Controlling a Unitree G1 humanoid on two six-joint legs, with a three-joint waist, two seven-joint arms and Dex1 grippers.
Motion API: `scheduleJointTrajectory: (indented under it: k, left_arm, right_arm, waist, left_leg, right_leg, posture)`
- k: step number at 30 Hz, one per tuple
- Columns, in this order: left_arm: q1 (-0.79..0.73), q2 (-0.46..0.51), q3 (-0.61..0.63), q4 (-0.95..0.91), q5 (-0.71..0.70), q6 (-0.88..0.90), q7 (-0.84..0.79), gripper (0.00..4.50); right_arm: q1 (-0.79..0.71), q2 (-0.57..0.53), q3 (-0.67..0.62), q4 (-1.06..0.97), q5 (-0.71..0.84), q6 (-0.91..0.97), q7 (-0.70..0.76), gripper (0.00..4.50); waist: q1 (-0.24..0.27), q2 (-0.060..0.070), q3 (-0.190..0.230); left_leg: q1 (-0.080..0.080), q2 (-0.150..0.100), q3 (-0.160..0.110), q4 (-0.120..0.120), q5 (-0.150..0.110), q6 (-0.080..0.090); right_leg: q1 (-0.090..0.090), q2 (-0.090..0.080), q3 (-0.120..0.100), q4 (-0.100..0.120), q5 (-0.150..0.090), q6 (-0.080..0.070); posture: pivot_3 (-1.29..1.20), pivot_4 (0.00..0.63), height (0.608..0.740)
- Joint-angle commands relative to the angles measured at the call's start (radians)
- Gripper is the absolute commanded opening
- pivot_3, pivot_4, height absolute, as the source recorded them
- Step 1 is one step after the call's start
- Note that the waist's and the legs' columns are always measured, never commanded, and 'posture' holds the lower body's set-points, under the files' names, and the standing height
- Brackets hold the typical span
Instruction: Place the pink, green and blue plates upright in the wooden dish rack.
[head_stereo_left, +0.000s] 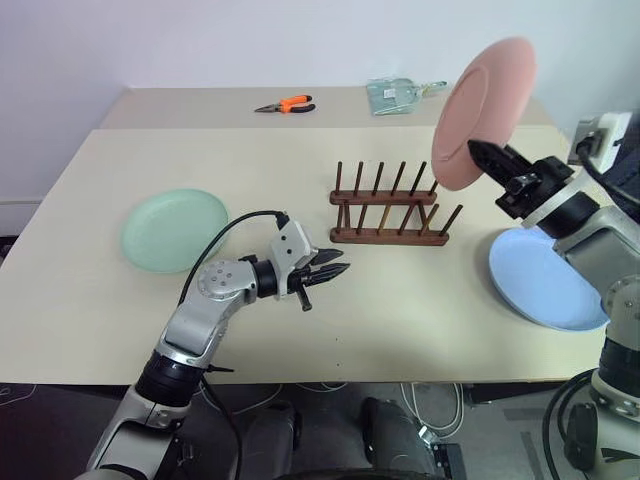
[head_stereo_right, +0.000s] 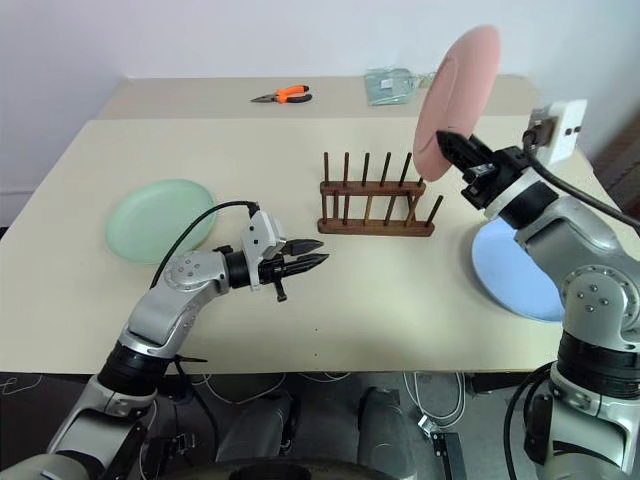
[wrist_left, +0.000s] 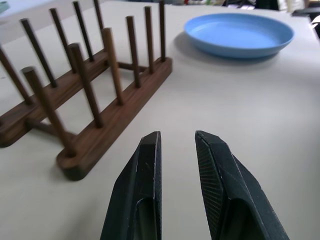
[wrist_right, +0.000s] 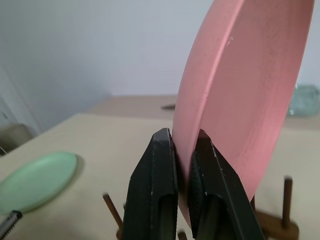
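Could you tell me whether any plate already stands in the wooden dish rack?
No, the wooden dish rack holds nothing between its pegs, and the pink plate is in the right gripper above it.

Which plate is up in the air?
The pink plate, pinched by the right gripper above the rack. The green plate and blue plate lie flat.

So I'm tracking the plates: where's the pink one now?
The pink plate is held upright in the air by the right tool, on the robot's right, just above the right end of the wooden dish rack.
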Motion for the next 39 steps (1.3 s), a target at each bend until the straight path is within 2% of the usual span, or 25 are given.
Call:
scheduleJointTrajectory:
  k: [1,6,9,11,13,15,18,19,22,25,29,33,36,39]
  left_arm:
    - [0.002,-0.001,0.010,-0.052,-0.029,0.002,-0.006,1.03]
    - [0.006,0.004,0.012,-0.053,-0.032,0.002,-0.002,1.03]
    - [0.011,0.007,0.013,-0.054,-0.031,0.000,0.000,1.03]
    - [0.018,0.007,0.018,-0.059,-0.047,0.021,-0.002,1.03]
    - [0.021,0.003,0.034,-0.060,-0.063,0.049,0.011,1.60]
    - [0.020,-0.002,0.058,-0.059,-0.077,0.059,0.032,2.34]
    - [0.002,-0.016,0.124,-0.024,-0.037,0.032,0.138,4.00]
    - [-0.014,-0.025,0.175,0.001,-0.028,0.032,0.204,4.48]
    - [-0.071,-0.040,0.331,0.087,0.016,0.040,0.430,4.50]
    - [-0.119,-0.027,0.458,0.163,0.071,0.067,0.640,4.50]
    - [-0.134,0.016,0.620,0.202,0.170,0.167,0.923,4.50]
    - [-0.098,0.014,0.687,0.149,0.171,0.295,1.001,4.50]
    - [-0.078,-0.046,0.759,0.085,0.108,0.374,1.027,4.50]
    - [-0.063,-0.154,0.876,0.028,-0.006,0.487,1.059,4.50]
  right_arm:
    - [-0.004,-0.017,-0.006,-0.024,0.005,0.012,0.011,0.06]
    - [0.001,-0.047,0.033,0.045,-0.050,0.027,0.074,0.06]
    - [-0.014,-0.064,0.046,0.069,-0.079,0.021,0.110,1.17]
    - [-0.023,-0.084,0.065,0.070,-0.143,-0.020,0.128,2.16]
    - [-0.042,-0.102,0.075,0.084,-0.242,-0.110,0.131,3.20]
    - [-0.065,-0.116,0.073,0.111,-0.321,-0.181,0.126,3.21]
    - [-0.104,-0.151,0.066,0.158,-0.418,-0.264,0.127,3.21]
    - [-0.123,-0.168,0.061,0.157,-0.425,-0.278,0.147,3.41]
    - [-0.161,-0.209,0.088,0.091,-0.432,-0.325,0.242,4.45]
    - [-0.183,-0.211,0.156,-0.020,-0.389,-0.281,0.312,4.45]
    - [-0.142,-0.219,0.362,-0.183,-0.433,-0.275,0.450,4.45]
    - [-0.135,-0.149,0.486,-0.211,-0.488,-0.284,0.453,4.45]
    - [-0.126,-0.112,0.535,-0.199,-0.533,-0.306,0.461,4.45]
    - [-0.122,-0.091,0.553,-0.175,-0.559,-0.323,0.479,4.45]
  waist:
    - [-0.002,0.000,0.000]
    - [-0.001,0.000,0.000]
    - [-0.001,0.000,0.000]
    - [-0.001,0.000,0.000]
    - [-0.002,0.000,0.000]
    - [-0.002,0.000,0.000]
    - [-0.002,0.000,0.000]
    - [-0.002,0.000,0.000]
    - [-0.002,0.000,0.000]
    - [-0.013,0.000,0.000]
    - [-0.025,-0.002,0.000]
    - [-0.019,-0.005,0.000]
    - [0.001,-0.008,0.000]
    - [0.005,-0.010,0.001]
  left_leg:
    - [0.000,0.000,0.000,0.000,0.000,0.000]
    - [0.000,0.000,0.001,0.000,0.000,0.000]
    - [0.000,0.000,0.001,0.000,0.000,0.000]
    - [0.000,0.000,0.001,0.000,0.000,0.000]
    - [0.000,0.000,0.001,0.000,0.000,0.000]
    - [0.000,0.000,0.001,0.000,0.000,0.000]
    - [0.000,0.000,0.001,0.000,0.000,0.000]
    - [0.000,0.000,0.001,0.000,0.000,0.000]
    - [0.000,0.000,0.001,0.000,0.000,0.000]
    - [0.001,0.001,0.000,-0.001,0.000,0.000]
    - [0.001,0.001,-0.001,-0.002,0.000,0.000]
    - [0.001,0.000,-0.001,-0.001,0.000,0.000]
    - [0.000,0.000,-0.002,0.000,0.000,-0.001]
    - [0.000,-0.001,-0.003,0.000,0.001,-0.002]
  right_leg:
    - [0.000,0.000,0.000,0.000,0.000,0.000]
    - [0.000,0.000,0.000,0.000,0.000,0.000]
    - [0.000,0.000,0.000,0.000,0.000,0.000]
    - [0.000,0.000,0.000,0.000,0.000,0.000]
    - [0.000,0.000,0.000,0.000,0.000,0.000]
    - [0.000,0.000,0.000,0.000,0.000,0.002]
    - [0.000,0.000,0.000,0.000,0.000,0.003]
    - [0.000,0.000,0.000,0.000,0.000,0.003]
    - [0.000,0.000,0.000,0.000,0.001,0.004]
    - [-0.001,0.001,0.000,0.001,0.001,0.005]
    - [0.000,0.001,-0.002,0.001,0.001,0.006]
    - [-0.001,0.001,-0.001,0.001,0.000,0.007]
    - [0.000,0.000,-0.002,0.001,0.001,0.005]
    - [0.000,0.000,-0.003,0.001,0.002,0.005]
  posture:
    - [0.00,0.150,0.740]
    - [0.00,0.150,0.740]
    - [0.00,0.150,0.740]
    - [0.00,0.150,0.740]
    - [0.00,0.150,0.740]
    - [0.00,0.150,0.740]
    - [0.00,0.150,0.740]
    - [0.00,0.150,0.740]
    - [0.00,0.150,0.740]
    - [0.00,0.150,0.740]
    - [0.00,0.150,0.740]
    - [0.00,0.150,0.740]
    - [0.00,0.150,0.740]
    - [0.00,0.150,0.740]
